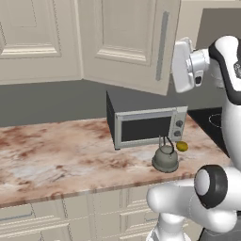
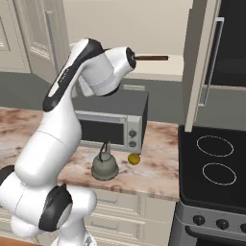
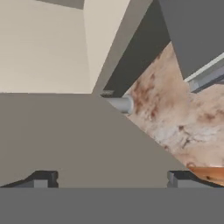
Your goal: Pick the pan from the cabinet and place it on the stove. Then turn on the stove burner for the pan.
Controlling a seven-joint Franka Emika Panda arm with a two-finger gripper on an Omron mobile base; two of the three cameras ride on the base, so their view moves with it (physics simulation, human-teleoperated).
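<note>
gripper (image 3: pixel 111 179) wide open and empty; pan (image 2: pixel 153 58) handle pokes out upper centre, lying level, right of the hand

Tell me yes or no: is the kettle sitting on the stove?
No. In the right base view the kettle stands on the marbled counter in front of the microwave, left of the stove.

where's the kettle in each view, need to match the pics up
Left base view: the kettle stands on the marbled counter, lower right of centre, just in front of the microwave.
Right base view: the kettle stands left of centre, near the counter's front edge, below the microwave.
Hand view: I cannot make it out.
Shared landmark: the small yellow fruit right beside the kettle.
</note>
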